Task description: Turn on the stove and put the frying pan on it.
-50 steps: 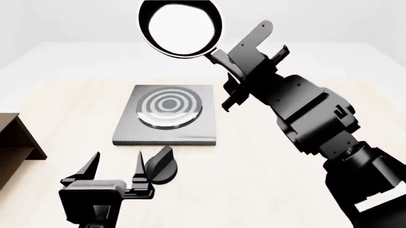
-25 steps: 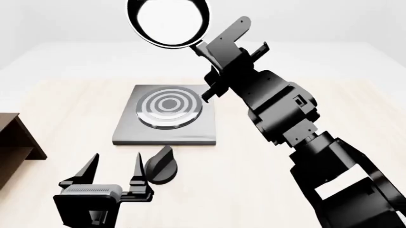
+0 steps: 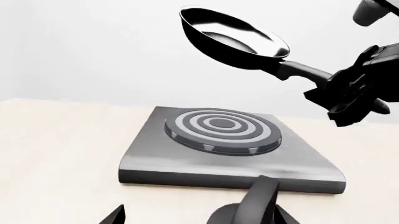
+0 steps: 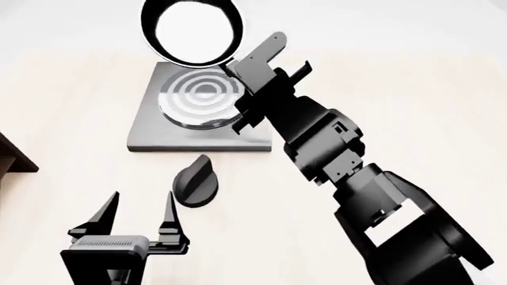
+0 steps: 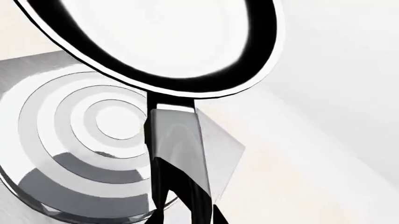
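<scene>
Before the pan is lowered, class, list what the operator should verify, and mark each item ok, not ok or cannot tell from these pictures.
1. Grip: right gripper is shut on the handle of the frying pan. Ok.
2. Pan clear of the burner: in the left wrist view the pan hangs well above the stove, no contact. Ok.
3. Pan centred over the burner: it sits toward the plate's far edge. Not ok.
4. Burner free of objects. Ok.
5. Stove switched on: knob lies apart from the plate; no glow or indicator visible. Cannot tell.
6. Left gripper open, near the knob but out of the pan's path. Ok.
</scene>
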Available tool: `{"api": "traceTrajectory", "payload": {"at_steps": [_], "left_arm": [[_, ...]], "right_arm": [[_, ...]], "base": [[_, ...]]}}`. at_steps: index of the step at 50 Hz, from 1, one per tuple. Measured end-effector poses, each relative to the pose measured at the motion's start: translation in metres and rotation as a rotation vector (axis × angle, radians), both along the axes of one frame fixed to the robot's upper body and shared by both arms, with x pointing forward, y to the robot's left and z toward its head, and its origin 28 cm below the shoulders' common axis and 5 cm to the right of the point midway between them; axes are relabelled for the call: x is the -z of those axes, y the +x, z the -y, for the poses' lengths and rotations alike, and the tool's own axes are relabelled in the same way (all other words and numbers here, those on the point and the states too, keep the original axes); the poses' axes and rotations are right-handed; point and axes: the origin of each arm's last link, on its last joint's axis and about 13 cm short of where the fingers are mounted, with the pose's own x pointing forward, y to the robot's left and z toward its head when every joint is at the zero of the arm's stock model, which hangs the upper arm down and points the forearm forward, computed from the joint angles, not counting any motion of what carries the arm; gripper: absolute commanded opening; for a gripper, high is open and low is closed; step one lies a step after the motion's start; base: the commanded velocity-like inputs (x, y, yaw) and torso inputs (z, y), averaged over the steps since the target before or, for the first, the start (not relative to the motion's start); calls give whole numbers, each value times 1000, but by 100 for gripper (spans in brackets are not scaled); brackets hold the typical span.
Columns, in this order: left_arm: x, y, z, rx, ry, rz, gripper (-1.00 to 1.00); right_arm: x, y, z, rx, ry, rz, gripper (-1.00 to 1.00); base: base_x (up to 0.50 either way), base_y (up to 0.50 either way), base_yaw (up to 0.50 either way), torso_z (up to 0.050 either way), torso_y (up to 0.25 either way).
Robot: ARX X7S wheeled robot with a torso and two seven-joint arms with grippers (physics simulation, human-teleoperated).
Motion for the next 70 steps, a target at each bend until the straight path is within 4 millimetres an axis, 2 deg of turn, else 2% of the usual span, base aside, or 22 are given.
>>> {"api": "traceTrajectory", "payload": {"at_steps": [6, 22, 51, 70], "left_arm": [[0, 0, -1, -2, 0, 3, 100], [0, 1, -2, -18, -14, -7, 100], [3, 0, -4, -30, -18, -19, 100], [4, 1, -3, -30, -18, -26, 100]], "right_arm": [[4, 0, -6, -9, 2, -7, -100], [19, -2, -18, -23, -3, -41, -100], [39, -2, -8, 26, -65, -96, -100], [38, -1, -7, 15, -104, -78, -100]], "base": [[-2, 0, 0, 0, -239], [0, 0, 0, 0, 0], [0, 0, 0, 0, 2], [0, 0, 0, 0, 0]]}}
